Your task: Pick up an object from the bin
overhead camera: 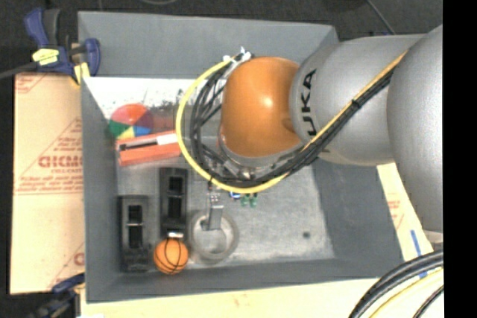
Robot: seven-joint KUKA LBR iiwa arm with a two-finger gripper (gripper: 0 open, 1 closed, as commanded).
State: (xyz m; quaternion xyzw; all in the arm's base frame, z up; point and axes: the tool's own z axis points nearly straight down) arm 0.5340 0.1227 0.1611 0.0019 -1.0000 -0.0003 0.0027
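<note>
The grey arm [373, 100] comes in from the right and covers much of the grey metal bin [298, 41]. The letters "UKA" can be read down its side, beside the rounded orange cover [257, 112] on the wrist, which yellow and black cables loop around. Below the cover, the gripper [215, 215] points down at the front-left part of the bin floor. Whether it is released or clenched cannot be told, and nothing can be seen in its grasp. Directly under its tip, touching or nearly so, lies a silvery ring [214, 240]. Left of the ring two black rectangular blocks stand side by side, the taller block [173, 203] nearer and the outer block [133, 231] by the left wall. Behind them lie a flat orange bar [149, 152] and a multicoloured disc [129, 121]. A small orange basketball [171, 255] sits just left of the ring.
</note>
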